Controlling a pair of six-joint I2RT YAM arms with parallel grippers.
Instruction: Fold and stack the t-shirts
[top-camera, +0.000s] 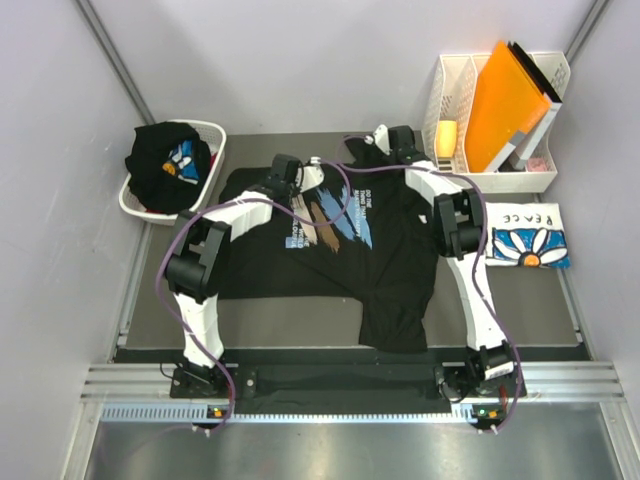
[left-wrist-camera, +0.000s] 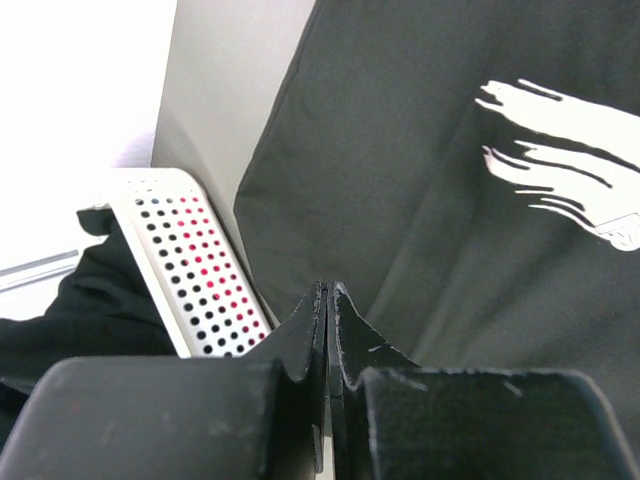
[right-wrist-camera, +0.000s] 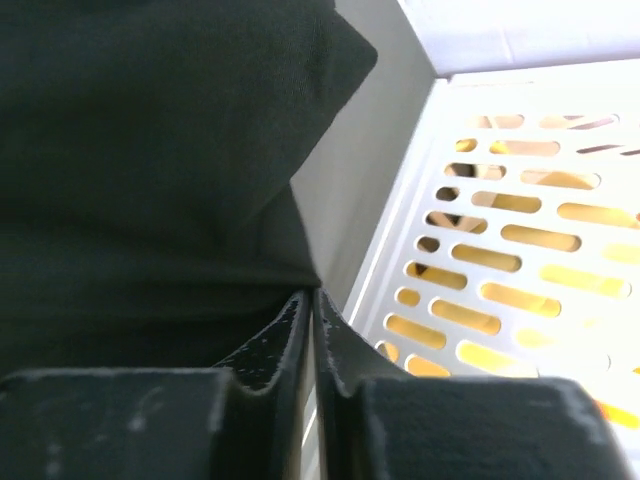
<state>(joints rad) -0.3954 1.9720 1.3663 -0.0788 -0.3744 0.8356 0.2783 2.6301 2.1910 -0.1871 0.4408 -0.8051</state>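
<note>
My left gripper (left-wrist-camera: 327, 295) has its jaws pressed flat together, with no gap showing. The black t-shirt (left-wrist-camera: 420, 200) spreads ahead of these tips and to their right, its brush-stroke print (left-wrist-camera: 560, 150) further out on that side. The shirt's edge and a long crease both run on beneath my tips, and I judge that they are shut on nothing, above the shirt, as I cannot see cloth between the pads. Just to the left of these fingers stands the perforated wall of the laundry basket (left-wrist-camera: 190, 260), with another dark tee (top-camera: 160, 160) heaped in it. A strip of bare table (left-wrist-camera: 200, 120) lies between basket and shirt.

My right gripper (right-wrist-camera: 312, 295) is likewise closed. Black cloth fills everything ahead and to the left of these tips and gathers down into them, which reads to me as a grip on the shirt's far corner. Close on the right is the slotted side of the file rack (right-wrist-camera: 500, 250), with something yellow glowing through the holes.

I hold that one corner like this, I think, to draw the shirt taut and flat before any fold. The fold itself is not yet made. The folded white tee (top-camera: 525, 245) waits well behind my right fingers, where the stack presumably goes. The rack being so near my right fingers is my worry.
</note>
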